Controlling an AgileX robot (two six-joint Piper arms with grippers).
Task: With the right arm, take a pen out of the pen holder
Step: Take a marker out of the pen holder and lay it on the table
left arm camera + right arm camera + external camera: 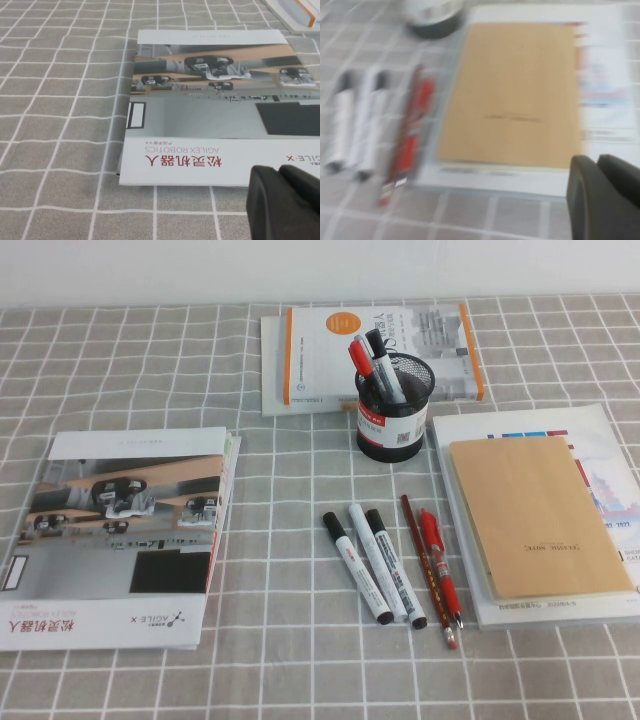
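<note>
A black mesh pen holder (390,420) stands at the back centre of the table, with a red-capped marker (362,358) and a black-capped marker (380,350) leaning in it. In front of it lie three white markers (377,562), a red pencil (428,575) and a red pen (440,565). Neither arm shows in the high view. My right gripper (596,162) is shut and empty, hovering by the near edge of the brown notebook (512,95), with the pen holder (432,20) farther off. My left gripper (278,172) is shut and empty near the brochure (210,100).
A brown notebook (535,515) on a white booklet lies to the right of the loose pens. An orange-edged book (440,350) sits behind the holder. A brochure (125,535) lies at the left. A grey checked cloth (280,500) covers the table.
</note>
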